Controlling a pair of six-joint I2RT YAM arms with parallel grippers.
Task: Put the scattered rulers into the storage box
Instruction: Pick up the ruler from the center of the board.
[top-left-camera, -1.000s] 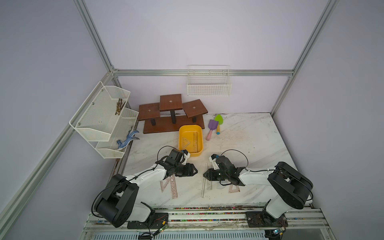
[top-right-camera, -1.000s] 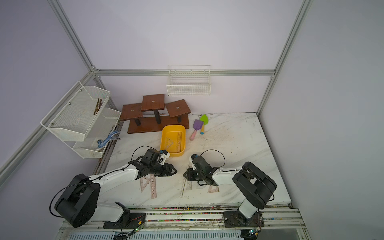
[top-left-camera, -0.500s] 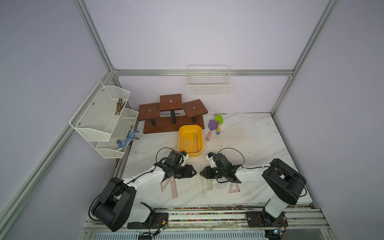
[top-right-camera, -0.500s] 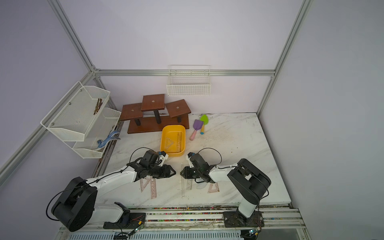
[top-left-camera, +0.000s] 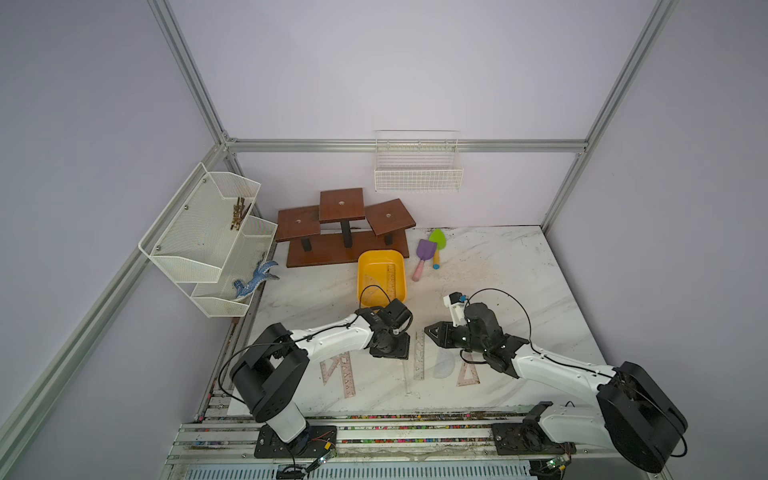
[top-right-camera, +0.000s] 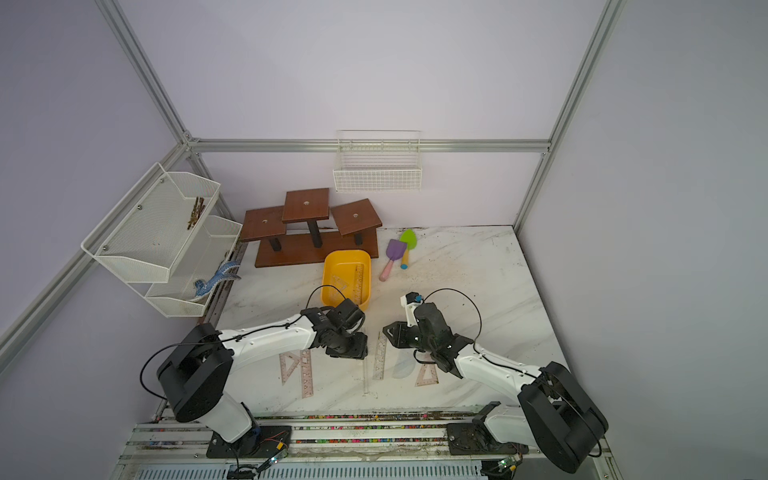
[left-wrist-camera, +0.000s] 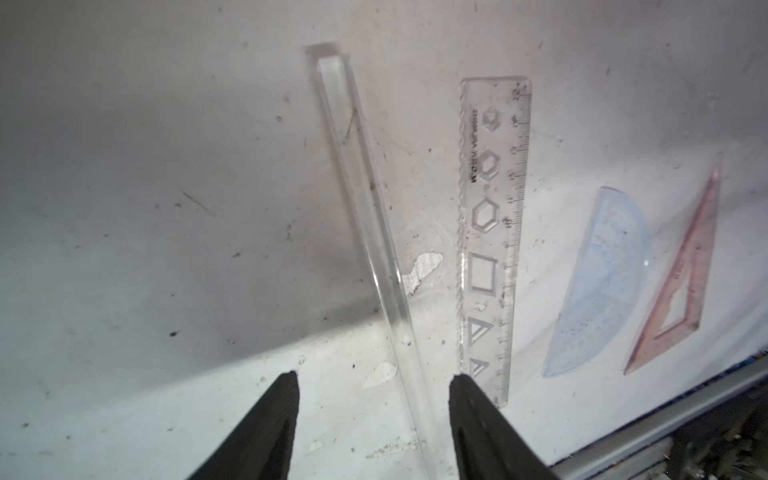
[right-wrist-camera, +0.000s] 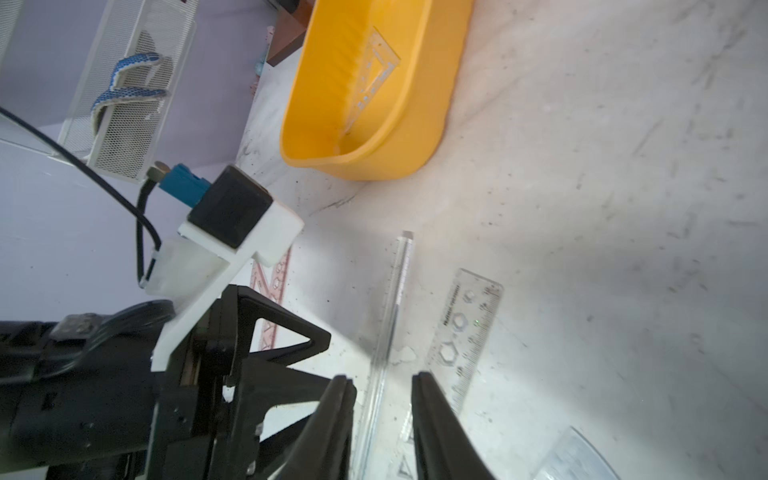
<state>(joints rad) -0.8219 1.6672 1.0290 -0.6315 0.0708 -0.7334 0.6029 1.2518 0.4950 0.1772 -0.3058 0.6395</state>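
right pincer (right-wrist-camera: 382, 376) backed off, released; left pincer (left-wrist-camera: 374, 375) released, straddling clear slim ruler (left-wrist-camera: 363, 195), perhaps standing edge-up.

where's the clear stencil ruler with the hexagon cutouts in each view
Top view: the stencil ruler lies between the clear bar and the protractor.
Top view: same spot.
Left wrist: mid-picture, between bar and protractor.
Right wrist: beside the bar, partly behind a fingertip.
Shared landmark: the clear bar alongside it.
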